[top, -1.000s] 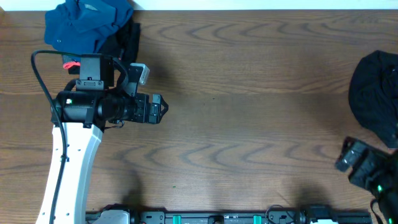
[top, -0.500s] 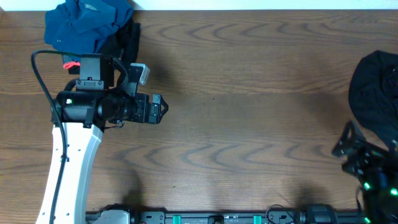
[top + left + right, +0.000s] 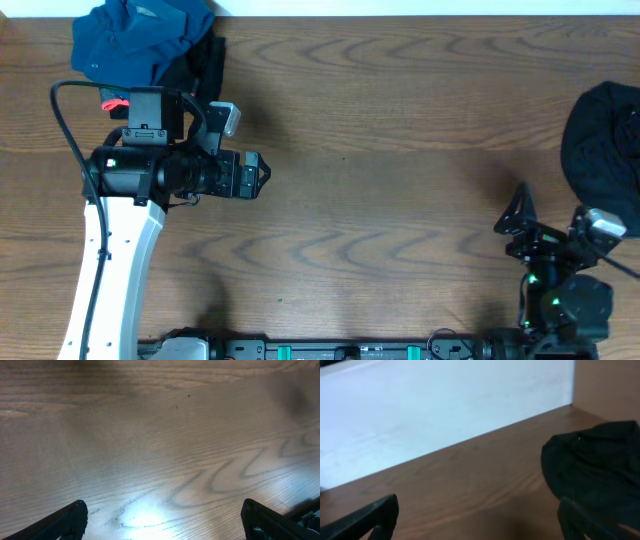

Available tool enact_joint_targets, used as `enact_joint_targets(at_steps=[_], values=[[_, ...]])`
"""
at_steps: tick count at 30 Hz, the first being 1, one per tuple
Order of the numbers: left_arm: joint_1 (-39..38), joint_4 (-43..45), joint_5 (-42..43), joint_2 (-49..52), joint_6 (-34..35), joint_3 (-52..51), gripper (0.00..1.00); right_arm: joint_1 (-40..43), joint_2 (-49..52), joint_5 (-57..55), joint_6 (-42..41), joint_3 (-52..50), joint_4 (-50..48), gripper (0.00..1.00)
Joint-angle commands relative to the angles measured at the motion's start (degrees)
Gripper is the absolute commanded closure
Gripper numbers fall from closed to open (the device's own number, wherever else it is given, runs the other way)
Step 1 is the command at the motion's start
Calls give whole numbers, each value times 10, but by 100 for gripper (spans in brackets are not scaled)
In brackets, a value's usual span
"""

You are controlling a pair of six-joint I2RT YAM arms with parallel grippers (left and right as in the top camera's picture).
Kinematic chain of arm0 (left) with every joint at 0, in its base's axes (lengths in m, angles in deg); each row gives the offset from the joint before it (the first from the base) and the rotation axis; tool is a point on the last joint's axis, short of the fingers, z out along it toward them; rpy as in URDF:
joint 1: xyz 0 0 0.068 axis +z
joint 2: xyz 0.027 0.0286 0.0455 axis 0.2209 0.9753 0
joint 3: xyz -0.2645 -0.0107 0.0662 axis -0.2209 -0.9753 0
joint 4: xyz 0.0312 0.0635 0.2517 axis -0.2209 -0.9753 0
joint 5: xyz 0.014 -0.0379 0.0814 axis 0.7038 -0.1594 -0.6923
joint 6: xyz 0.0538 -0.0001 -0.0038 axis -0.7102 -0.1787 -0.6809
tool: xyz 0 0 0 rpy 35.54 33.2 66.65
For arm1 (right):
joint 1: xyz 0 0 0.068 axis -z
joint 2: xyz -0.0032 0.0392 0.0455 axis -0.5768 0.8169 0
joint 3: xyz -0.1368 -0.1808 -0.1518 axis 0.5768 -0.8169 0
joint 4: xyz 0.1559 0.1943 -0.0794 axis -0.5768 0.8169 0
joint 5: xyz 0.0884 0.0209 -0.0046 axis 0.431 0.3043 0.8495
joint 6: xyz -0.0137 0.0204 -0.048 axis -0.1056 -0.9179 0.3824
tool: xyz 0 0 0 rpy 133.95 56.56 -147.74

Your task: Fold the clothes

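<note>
The clothes are soft, light and limp, so I judge they will sag and bunch when lifted. Each is best pinched at a hem or a shoulder seam, not in the heaped middle.

The blue shirt lies crumpled at the far left corner of the table, on top of a black garment. A dark garment is heaped at the right edge and may run past it.

The left claw has its fingers apart over bare wood, holding nothing. The right claw is likewise spread and empty, near the dark heap.

The middle of the table gives wide room for spreading a garment, but both piles crowd the edges, so cloth could slip off.
</note>
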Motion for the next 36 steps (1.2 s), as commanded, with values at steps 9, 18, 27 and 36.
enact_joint_targets(at_steps=[9,18,27,36], values=[[-1,-2,-5,1,-8,2,2,4,-88,20,7,-119,-131,1],[-1,-1,-5,1,-8,2,2,4,-88,24,6,-191,-280,1],[-1,-1,-5,1,-8,2,2,4,-88,17,24,-205,-304,1],[-1,-2,-5,1,-8,2,2,11,-88,16,79,-205,-242,1]])
